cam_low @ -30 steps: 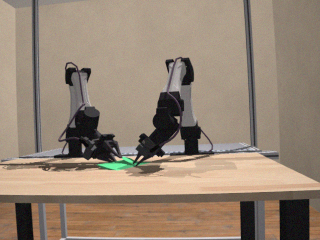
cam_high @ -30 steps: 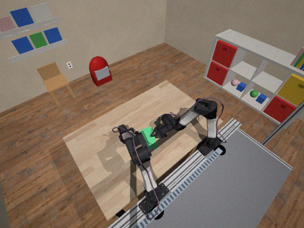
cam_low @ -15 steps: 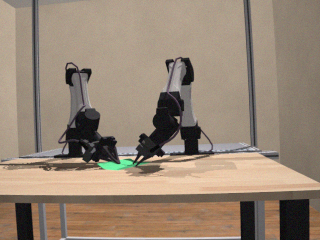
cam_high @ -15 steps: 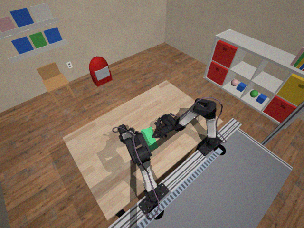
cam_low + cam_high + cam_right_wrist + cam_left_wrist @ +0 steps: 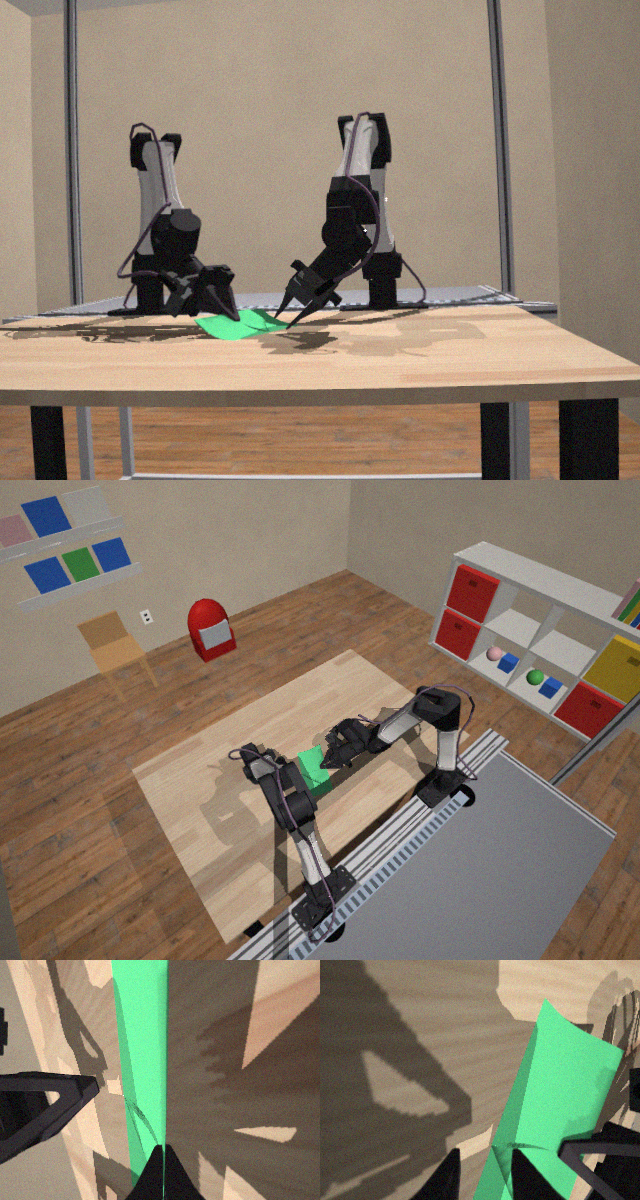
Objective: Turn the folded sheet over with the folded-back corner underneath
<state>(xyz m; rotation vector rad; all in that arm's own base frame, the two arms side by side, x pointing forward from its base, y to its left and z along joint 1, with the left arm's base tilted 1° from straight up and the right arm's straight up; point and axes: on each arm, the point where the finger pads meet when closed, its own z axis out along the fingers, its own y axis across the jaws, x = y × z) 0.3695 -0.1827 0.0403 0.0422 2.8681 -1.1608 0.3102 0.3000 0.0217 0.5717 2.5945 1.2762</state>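
Top view: one green folded sheet [image 5: 312,759] [image 5: 219,328] [image 5: 565,1085] [image 5: 145,1035], centre of frame, on the bench [image 5: 351,678] [image 5: 310,374]. Right end effector [image 5: 322,765] [image 5: 237,318] [image 5: 562,1152] [image 5: 163,1148] at its picture-right edge; left fingertips hidden.

Exterior view: sheet left of centre, bowed, its edges raised. Left end effector [image 5: 281,322] [image 5: 486,1152] [image 5: 97,1085] at its picture-right end, fingers spread.

Left wrist view: sheet running from upper right to bottom; two parted fingertips, bottom, a gap between.

Right wrist view: fingertips pressed together, bottom centre, a green sliver between; sheet edge pinched, by my reading.

Step in hand, as judged: taking grip for the turn. Next move: lift and roll gently, folds kept shut, the left fingers clear or supporting.
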